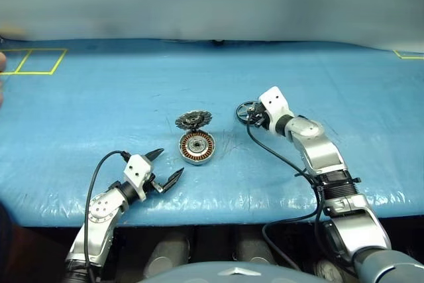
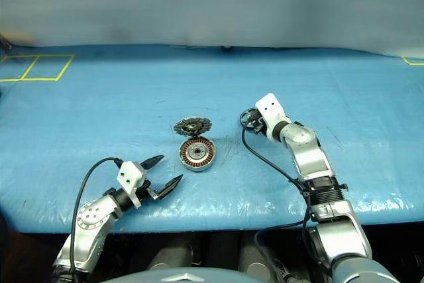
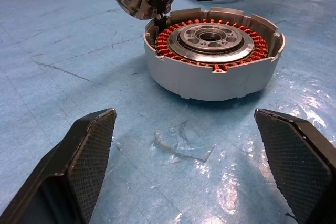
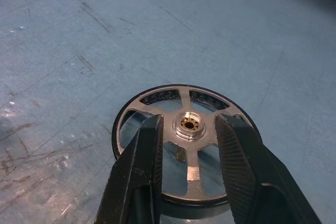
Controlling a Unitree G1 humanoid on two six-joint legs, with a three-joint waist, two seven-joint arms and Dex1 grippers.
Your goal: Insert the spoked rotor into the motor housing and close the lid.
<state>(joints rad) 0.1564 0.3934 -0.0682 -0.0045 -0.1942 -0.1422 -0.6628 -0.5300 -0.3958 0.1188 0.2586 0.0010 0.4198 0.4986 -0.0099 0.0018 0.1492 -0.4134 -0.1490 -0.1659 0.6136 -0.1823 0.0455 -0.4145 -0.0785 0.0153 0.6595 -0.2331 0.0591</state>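
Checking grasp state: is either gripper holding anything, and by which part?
Left gripper open, empty. Right gripper straddles the shiny silver spoked rotor's hub and spoke; whether it grips cannot be told.

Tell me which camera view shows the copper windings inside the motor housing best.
The left wrist view: the motor housing is close, windings distinct around the hub. Both eye views show it small, from above, as an orange ring.

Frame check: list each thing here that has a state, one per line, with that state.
motor housing: open, windings exposed, no rotor inside.
lid: swung up and back, joined at the housing's rim.
spoked rotor: flat on the table, outside the housing.
left gripper: open, holding nothing, near the housing.
right gripper: part open over the rotor, a finger on either side of its hub, not clamped.
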